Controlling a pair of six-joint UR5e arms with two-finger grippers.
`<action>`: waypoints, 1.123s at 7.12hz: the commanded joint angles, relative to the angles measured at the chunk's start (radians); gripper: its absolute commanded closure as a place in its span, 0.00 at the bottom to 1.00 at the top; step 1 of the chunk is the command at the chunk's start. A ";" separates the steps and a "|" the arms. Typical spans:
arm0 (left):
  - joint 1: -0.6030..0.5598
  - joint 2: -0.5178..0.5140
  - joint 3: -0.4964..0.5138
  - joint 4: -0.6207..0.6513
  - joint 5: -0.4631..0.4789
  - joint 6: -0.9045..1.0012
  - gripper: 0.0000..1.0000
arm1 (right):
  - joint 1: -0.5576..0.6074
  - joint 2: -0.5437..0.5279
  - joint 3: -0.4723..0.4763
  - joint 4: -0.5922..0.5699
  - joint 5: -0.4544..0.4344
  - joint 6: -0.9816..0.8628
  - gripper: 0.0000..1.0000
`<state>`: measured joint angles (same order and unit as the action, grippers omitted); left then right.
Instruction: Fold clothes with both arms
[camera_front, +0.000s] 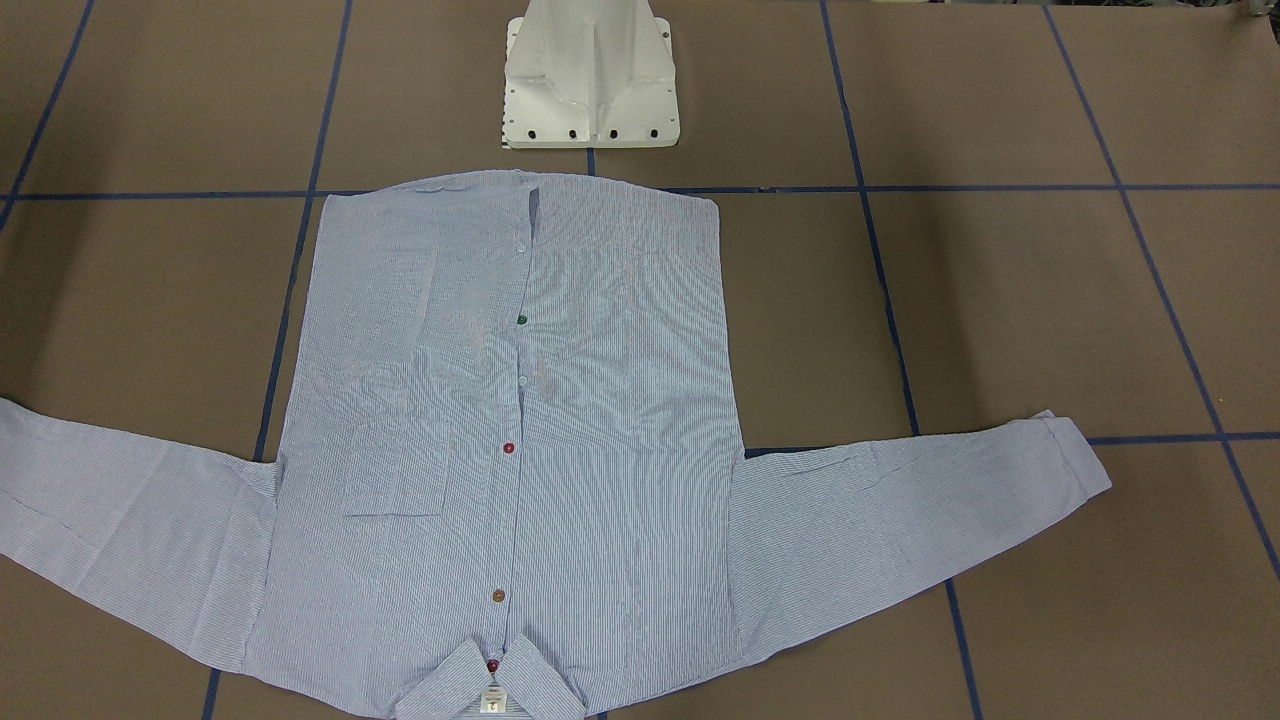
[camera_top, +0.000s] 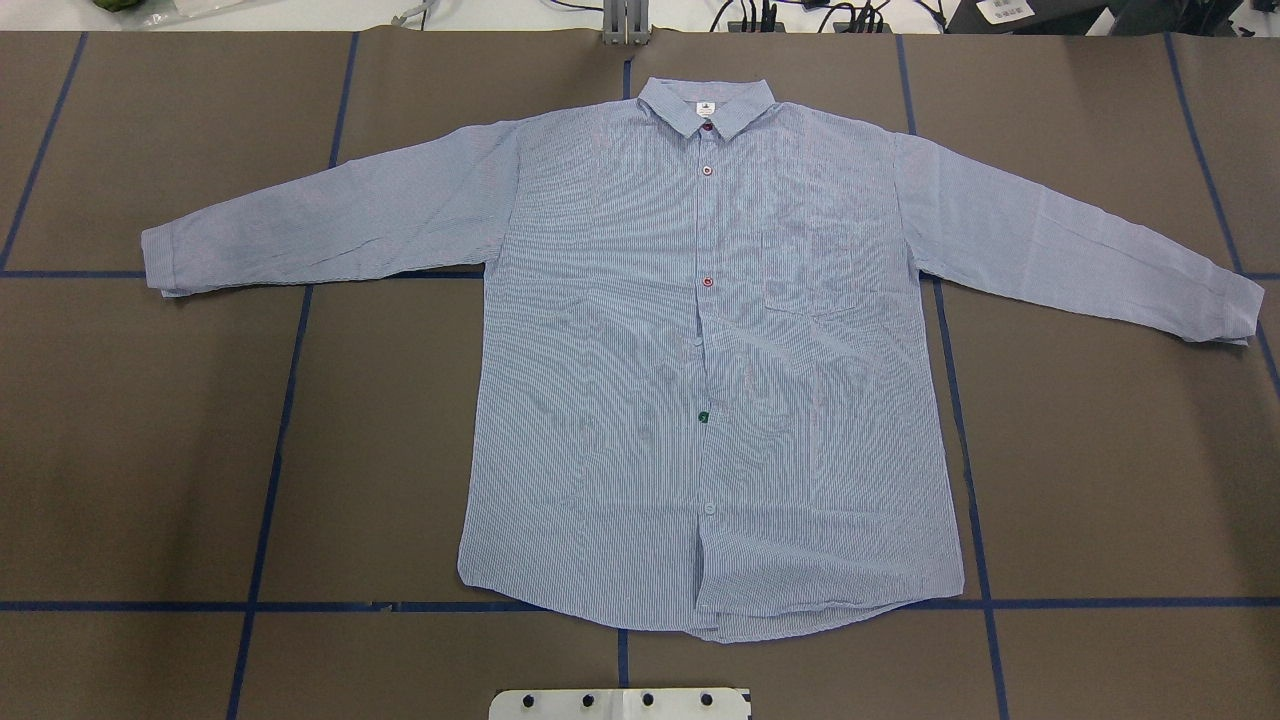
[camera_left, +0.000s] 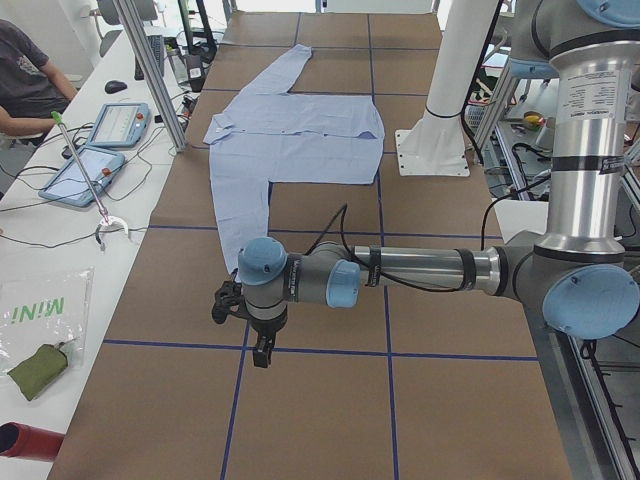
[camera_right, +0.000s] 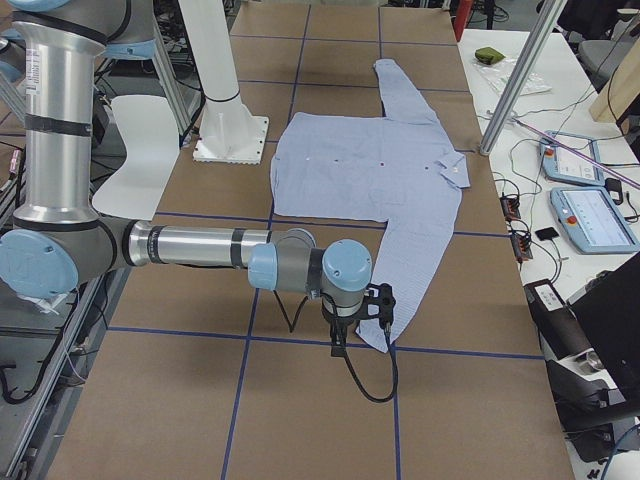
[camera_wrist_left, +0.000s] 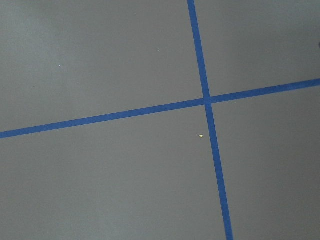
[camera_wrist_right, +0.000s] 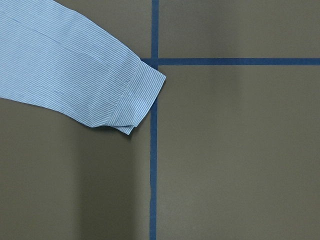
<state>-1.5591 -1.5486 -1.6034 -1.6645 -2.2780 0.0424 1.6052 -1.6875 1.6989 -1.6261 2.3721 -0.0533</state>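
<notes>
The light blue-and-white pinstriped shirt (camera_top: 620, 350) lies flat and spread out, front up and buttoned, on the brown table, collar away from the robot base and both sleeves stretched sideways. It also shows in the front-facing view (camera_front: 610, 400) and both side views (camera_left: 300, 130) (camera_right: 370, 165). My left gripper (camera_left: 260, 350) hangs over bare table beyond the end of one sleeve. My right gripper (camera_right: 342, 342) hangs just beside the other sleeve's cuff (camera_wrist_right: 125, 95). I cannot tell whether either is open or shut. The left wrist view shows only table and tape.
The white pedestal base (camera_front: 590, 90) stands at the shirt's hem side. Blue tape lines (camera_wrist_left: 207, 100) grid the table. An aluminium post (camera_left: 150, 70), tablets (camera_right: 590, 215), cables and a seated person (camera_left: 25, 80) are along the far long edge.
</notes>
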 joint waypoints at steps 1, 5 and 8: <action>0.001 -0.001 0.000 -0.001 -0.002 -0.016 0.01 | -0.005 0.006 0.002 0.000 0.004 0.004 0.00; 0.004 -0.030 -0.065 -0.012 -0.005 -0.009 0.01 | -0.025 0.009 -0.010 0.150 0.013 0.001 0.00; 0.011 -0.027 -0.041 -0.123 -0.127 -0.015 0.01 | -0.147 0.008 -0.082 0.347 0.004 0.095 0.00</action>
<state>-1.5496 -1.5865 -1.6584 -1.7256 -2.3818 0.0273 1.5182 -1.6788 1.6499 -1.3860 2.3834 -0.0268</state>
